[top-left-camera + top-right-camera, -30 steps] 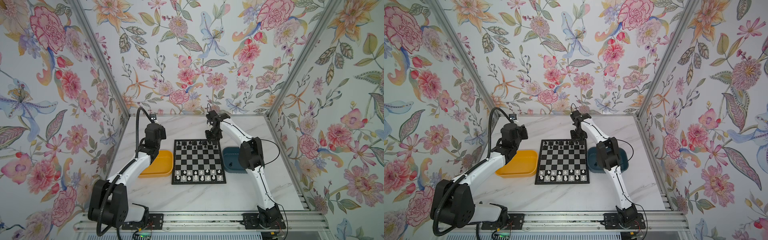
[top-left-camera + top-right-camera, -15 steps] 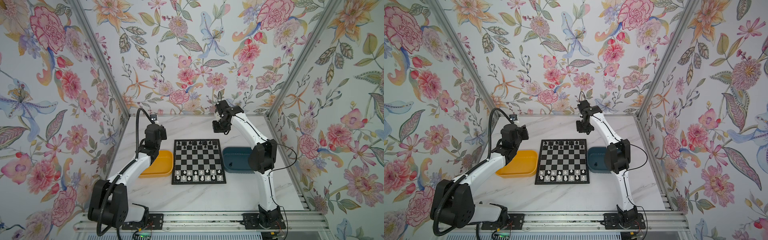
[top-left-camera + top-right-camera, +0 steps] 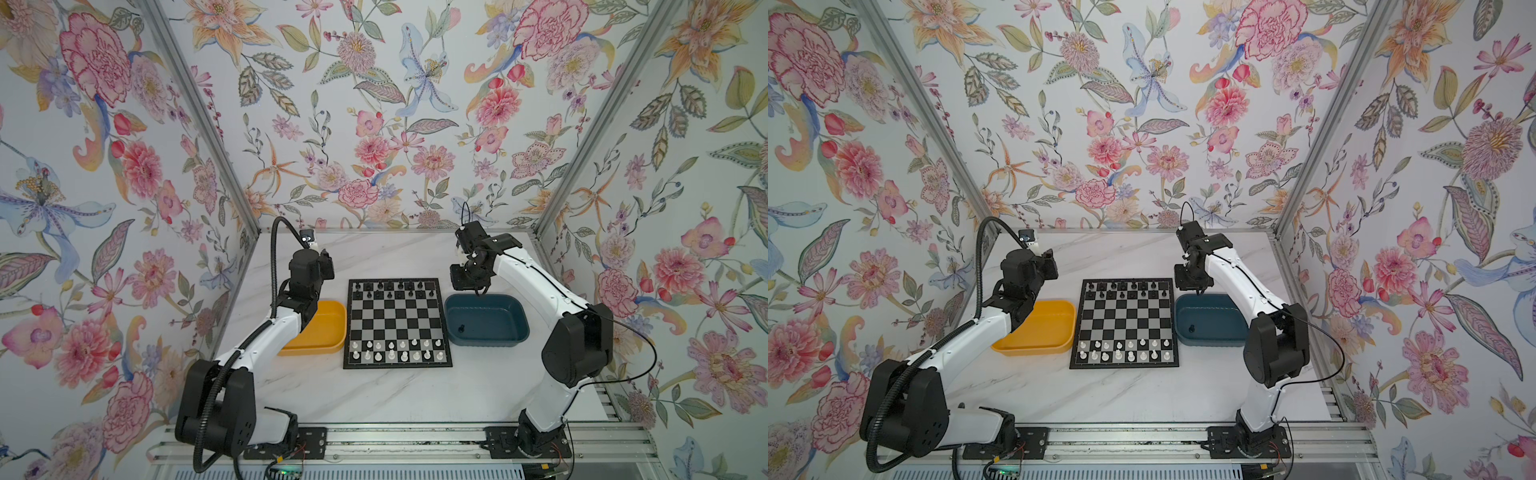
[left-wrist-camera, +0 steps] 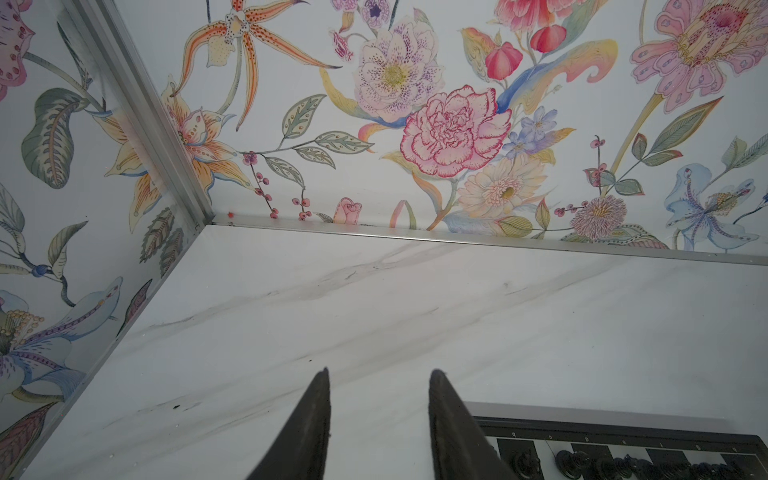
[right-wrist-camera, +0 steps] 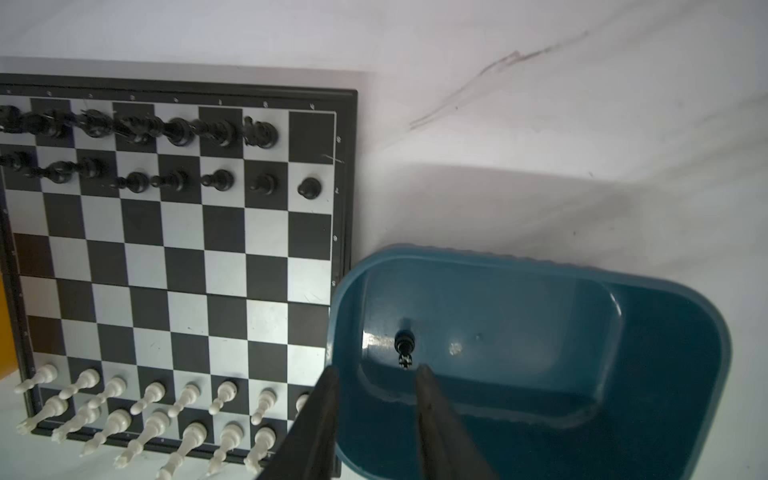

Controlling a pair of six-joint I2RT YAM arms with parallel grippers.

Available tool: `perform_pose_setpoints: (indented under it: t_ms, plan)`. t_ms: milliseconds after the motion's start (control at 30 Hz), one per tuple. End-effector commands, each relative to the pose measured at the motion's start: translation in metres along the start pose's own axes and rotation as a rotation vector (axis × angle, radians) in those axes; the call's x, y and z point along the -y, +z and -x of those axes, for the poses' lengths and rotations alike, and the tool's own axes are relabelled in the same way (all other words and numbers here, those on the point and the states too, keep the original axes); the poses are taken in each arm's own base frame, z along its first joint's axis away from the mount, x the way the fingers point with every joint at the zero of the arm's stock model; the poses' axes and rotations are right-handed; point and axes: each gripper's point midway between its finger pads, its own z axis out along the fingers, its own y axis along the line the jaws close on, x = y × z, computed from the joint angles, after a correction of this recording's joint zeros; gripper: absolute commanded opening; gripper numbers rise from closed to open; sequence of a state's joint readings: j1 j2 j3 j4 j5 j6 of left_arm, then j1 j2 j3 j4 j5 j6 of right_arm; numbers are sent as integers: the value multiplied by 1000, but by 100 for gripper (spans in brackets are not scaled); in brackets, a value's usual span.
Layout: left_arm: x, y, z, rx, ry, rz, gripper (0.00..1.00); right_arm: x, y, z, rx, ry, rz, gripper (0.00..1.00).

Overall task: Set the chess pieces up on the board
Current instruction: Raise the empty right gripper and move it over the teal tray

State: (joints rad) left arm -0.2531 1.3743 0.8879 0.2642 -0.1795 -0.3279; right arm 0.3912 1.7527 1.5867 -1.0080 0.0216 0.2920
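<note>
The board [image 3: 397, 328] lies flat at the centre of the table [image 3: 374, 399]. The white pieces [image 3: 391, 354] line its 6 o'clock edge and the black ones [image 3: 400, 285] its 12 o'clock edge. 1 corner square [image 5: 311, 137], at about 1 o'clock, is bare.

1 black piece [image 5: 404, 347] stands in the blue tray [image 3: 498, 318], just beside the board at its 3 o'clock.

I judge 3 risks:
- The piece is far smaller than the fingers, so a slightly off-centre close could tip it or flick it across the slick tray floor.
- It stands near the tray wall, which a finger could strike on the way down.
- The way to the bare corner passes close over neighbouring black pieces, which a low finger could topple.

The right gripper [image 5: 377, 370] hangs above the tray with its fingers apart, holding and touching nothing. The left gripper [image 4: 379, 370], at the board's 10 o'clock, also has its fingers apart and empty.
</note>
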Motion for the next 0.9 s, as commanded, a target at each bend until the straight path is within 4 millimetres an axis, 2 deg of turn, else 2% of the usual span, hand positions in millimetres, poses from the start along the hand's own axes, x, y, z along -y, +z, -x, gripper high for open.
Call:
perform_pose_setpoints:
  t_ms: [0,100,233,300,533,867]
  plan:
    - [-6,1,9,17,13,20,41,15,-15,-12,54,59,-18,35]
    - [-5,2,11,21,8,14,41,27,-13,-35,45,90,-19,35]
    - [0,5,15,20,1,-5,41,37,4,-64,2,107,-8,35]
    - [1,6,16,18,0,-8,41,38,13,-71,-16,112,3,35]
    - [2,4,24,27,-8,-12,41,26,45,-81,-50,116,70,37]
    - [4,6,25,22,-17,-20,41,20,73,-85,-95,99,88,39]
